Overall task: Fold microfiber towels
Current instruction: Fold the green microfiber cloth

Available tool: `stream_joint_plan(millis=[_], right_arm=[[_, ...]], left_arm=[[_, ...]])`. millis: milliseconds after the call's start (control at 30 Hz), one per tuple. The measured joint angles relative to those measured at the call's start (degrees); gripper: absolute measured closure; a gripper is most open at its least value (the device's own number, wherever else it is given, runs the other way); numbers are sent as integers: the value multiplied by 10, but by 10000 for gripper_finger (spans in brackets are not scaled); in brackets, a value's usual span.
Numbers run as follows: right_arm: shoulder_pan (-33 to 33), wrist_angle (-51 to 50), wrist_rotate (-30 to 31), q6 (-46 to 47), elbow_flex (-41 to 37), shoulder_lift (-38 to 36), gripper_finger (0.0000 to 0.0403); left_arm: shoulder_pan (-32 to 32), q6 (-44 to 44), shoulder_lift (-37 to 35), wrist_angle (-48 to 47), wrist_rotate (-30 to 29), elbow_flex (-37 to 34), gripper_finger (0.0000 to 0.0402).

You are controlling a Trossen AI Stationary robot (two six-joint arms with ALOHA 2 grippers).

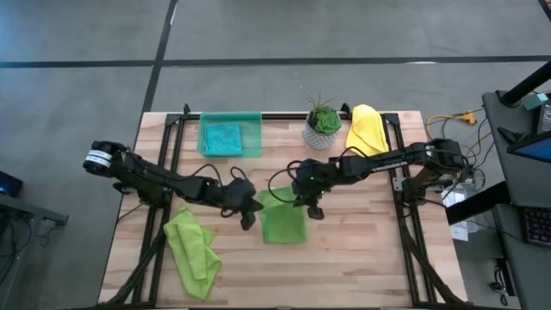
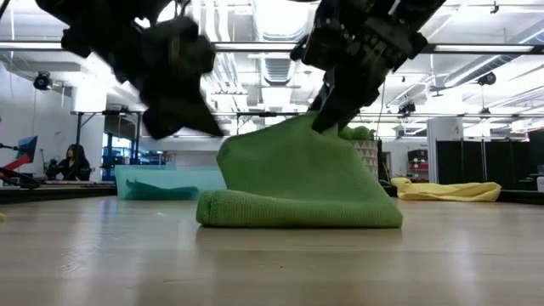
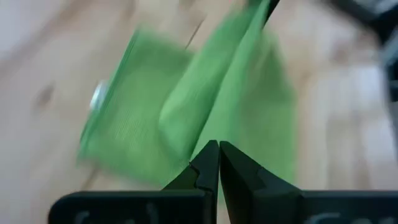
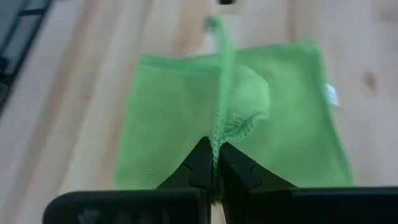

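At the bench (image 1: 362, 250) centre we see the right gripper (image 1: 315, 212) clamped on an edge of the half-folded lime green towel (image 1: 284, 224), lifting it into a tent. The left gripper (image 1: 248, 220) sits just beside that towel, its fingers pressed together and holding nothing. Farther off lie the second lime towel (image 1: 191, 250), the teal towel (image 1: 222, 138) in the tray (image 1: 252, 129), and the yellow towel (image 1: 366, 129).

Two dark, cable-strung jointed arms
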Motion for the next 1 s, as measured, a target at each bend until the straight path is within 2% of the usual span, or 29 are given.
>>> stream_joint_plan(millis=[167,300,400,600,767,867,1000], right_arm=[[22,-18,-9,-52,29,9,394],[38,-47,-6,-78,59,10,394],[46,-76,6,-80,80,10,394],[54,-113,11,-95,114,10,394],[57,-132,16,-95,130,10,394],[62,-137,17,-95,136,10,394],[70,-157,28,-95,143,10,394]], left_arm=[[3,129,-9,108,10,15,401],[27,153,-5,119,75,32,386],[40,155,7,126,115,42,349],[54,168,47,168,140,58,237],[68,166,84,170,194,87,157],[75,164,105,165,246,107,134],[81,149,121,154,296,120,132]])
